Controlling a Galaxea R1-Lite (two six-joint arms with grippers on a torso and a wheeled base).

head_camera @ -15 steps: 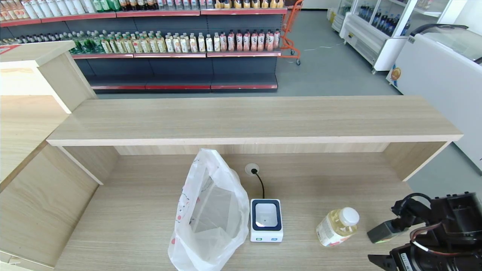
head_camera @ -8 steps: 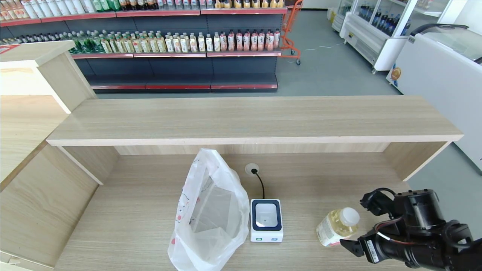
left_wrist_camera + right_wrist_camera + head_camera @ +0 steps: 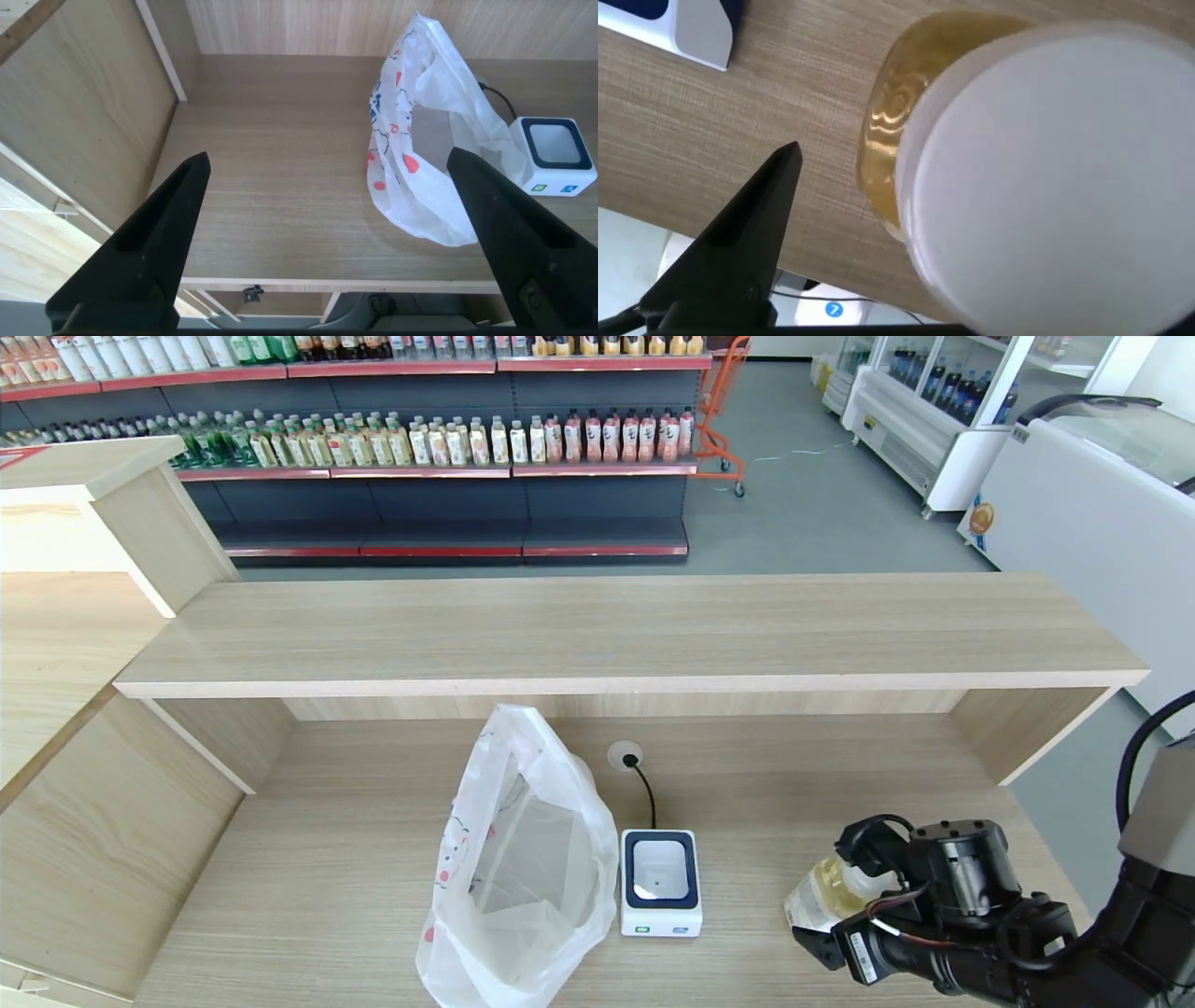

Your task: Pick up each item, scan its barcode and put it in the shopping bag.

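Bottle (image 3: 820,896) of yellow liquid, white cap, sits near the front edge of the pale wood counter (image 3: 327,877). The right hand (image 3: 826,922) is right over it, open, one finger (image 3: 738,243) standing clear of the cap. Left hand (image 3: 327,161) gapes wide above the counter, near the shopping bag (image 3: 518,868). The bag's mouth is open, just beside the scanner (image 3: 661,882). Behind them, a raised ledge (image 3: 616,630), grey floor (image 3: 822,513), drink shelves (image 3: 439,439), an orange trolley (image 3: 724,411), and freezers (image 3: 1083,495) far right.
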